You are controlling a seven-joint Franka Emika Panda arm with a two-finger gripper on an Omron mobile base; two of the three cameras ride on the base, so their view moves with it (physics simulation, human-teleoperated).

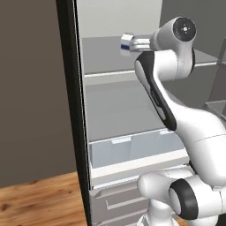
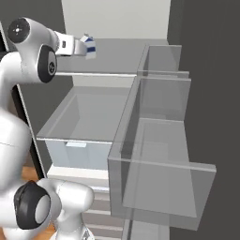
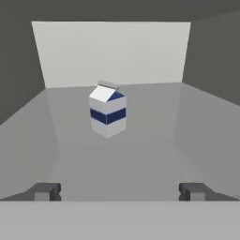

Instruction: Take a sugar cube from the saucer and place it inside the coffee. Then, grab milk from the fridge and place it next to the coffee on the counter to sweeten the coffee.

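White carton with a blue band: the milk (image 3: 108,110) stands upright on a grey fridge (image 1: 110,106) shelf (image 3: 140,140), at 12 o'clock from the gripper (image 3: 119,191) in the hand view. Fingers (image 3: 44,191) spread wide, holding nothing, well short of the milk. Drawers (image 1: 117,152) sit below the shelf.

Your two base views look forward and down from behind the arm, left and right, close to the open fridge (image 1: 70,110); both share its upper shelf (seen from opposite sides). Your hand view looks level along that shelf, near the milk (image 3: 108,112), facing the back wall.
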